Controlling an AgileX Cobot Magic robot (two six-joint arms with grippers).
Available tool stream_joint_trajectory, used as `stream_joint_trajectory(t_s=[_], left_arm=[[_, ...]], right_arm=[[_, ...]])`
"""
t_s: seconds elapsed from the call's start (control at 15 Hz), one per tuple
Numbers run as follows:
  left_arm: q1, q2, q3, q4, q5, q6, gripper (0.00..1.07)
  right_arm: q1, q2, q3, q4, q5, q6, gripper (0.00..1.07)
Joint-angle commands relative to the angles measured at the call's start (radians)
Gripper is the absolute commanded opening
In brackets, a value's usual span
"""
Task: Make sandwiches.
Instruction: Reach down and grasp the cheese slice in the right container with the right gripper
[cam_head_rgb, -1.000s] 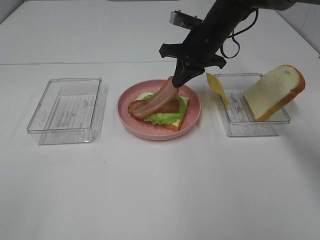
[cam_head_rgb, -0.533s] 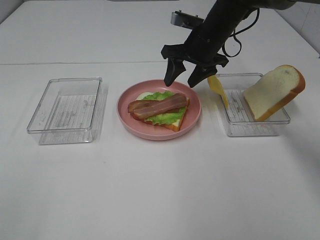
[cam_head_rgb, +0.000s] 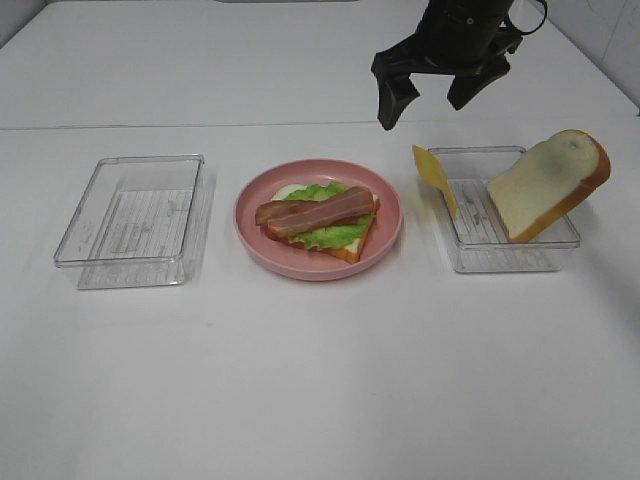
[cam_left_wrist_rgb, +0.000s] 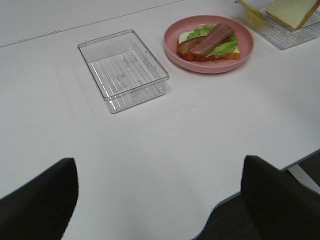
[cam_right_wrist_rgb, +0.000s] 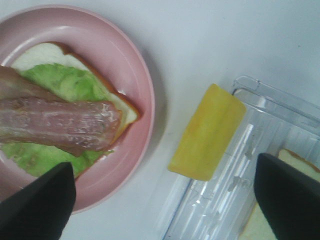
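Observation:
On the pink plate (cam_head_rgb: 385, 240) lies a bread slice (cam_head_rgb: 352, 246) with green lettuce (cam_head_rgb: 330, 236) and two bacon strips (cam_head_rgb: 318, 212) on top; the stack also shows in the left wrist view (cam_left_wrist_rgb: 207, 41) and the right wrist view (cam_right_wrist_rgb: 60, 125). A yellow cheese slice (cam_head_rgb: 435, 177) leans on the rim of the right tray (cam_head_rgb: 505, 255), also seen in the right wrist view (cam_right_wrist_rgb: 207, 132). A second bread slice (cam_head_rgb: 548, 182) leans in that tray. My right gripper (cam_head_rgb: 430, 92) is open and empty, raised above the table between plate and tray. My left gripper (cam_left_wrist_rgb: 160, 200) is open, far from the food.
An empty clear tray (cam_head_rgb: 135, 220) stands left of the plate, also in the left wrist view (cam_left_wrist_rgb: 122, 70). The white table's front edge (cam_left_wrist_rgb: 220, 210) runs below the left gripper.
My right gripper let go of the second bacon strip onto the sandwich, opened, then rose up and to the right, away from the plate.

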Motion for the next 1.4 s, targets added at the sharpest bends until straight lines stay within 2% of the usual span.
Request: stream_joint_trajectory(t_s=[0.07, 0.53, 0.93, 1.13, 1.27, 1.4], left_arm=[[-0.005, -0.021, 0.004, 0.000, -0.017, 0.002, 0.82], [-0.005, -0.021, 0.004, 0.000, -0.017, 0.002, 0.82], [-0.005, -0.021, 0.004, 0.001, -0.017, 0.002, 0.82], [-0.005, -0.021, 0.004, 0.001, -0.017, 0.002, 0.82], [-0.005, -0.021, 0.004, 0.001, -0.017, 0.002, 0.82], [-0.005, -0.021, 0.004, 0.001, -0.017, 0.002, 0.82]], right_arm=[[0.000, 0.030, 0.001, -0.067, -0.013, 0.034, 0.88], [0.000, 0.126, 0.001, -0.113, -0.086, 0.072, 0.87], [-0.001, 0.165, 0.001, -0.182, -0.102, 0.120, 0.77], [-0.001, 0.174, 0.001, -0.183, -0.102, 0.119, 0.66], [-0.001, 0.174, 0.001, -0.185, -0.102, 0.110, 0.62], [-0.001, 0.174, 0.001, -0.186, -0.096, 0.110, 0.48]])
